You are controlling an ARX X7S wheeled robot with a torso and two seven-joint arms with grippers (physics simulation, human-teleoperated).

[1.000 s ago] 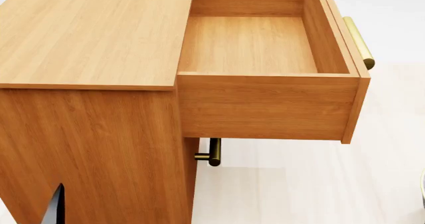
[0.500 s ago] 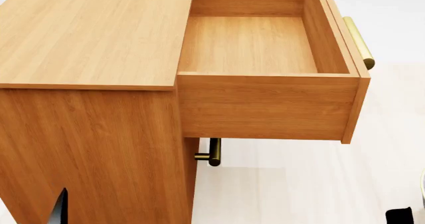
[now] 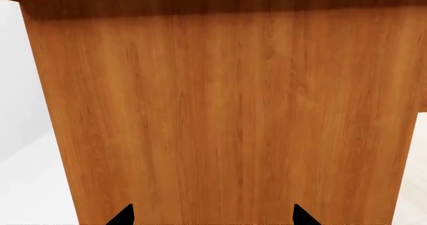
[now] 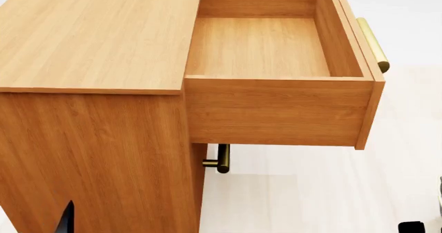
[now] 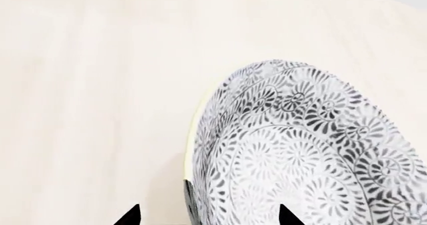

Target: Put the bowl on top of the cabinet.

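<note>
Between right tool tips, bowl — floral-patterned

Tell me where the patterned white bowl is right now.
The round white bowl with dark floral pattern fills the right wrist view, close to the right hand, over pale floor; the head view shows only a sliver at its lower right edge.

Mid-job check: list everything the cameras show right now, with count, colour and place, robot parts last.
cabinet: one, orange-brown wood grain, fills the head view's left and centre; flat top bare.
drawer: one, same wood, pulled open at the cabinet's upper right, nothing inside.
bar handles: two, brass; one on the open drawer's front, one lower, under the drawer.
bowl: one, white with dark blue-grey floral pattern, tilted on edge, close before the right wrist camera.
floor: pale cream.
left pincer: black tips only, facing the cabinet's side panel.
right pincer: black tips only, at the bowl.
</note>
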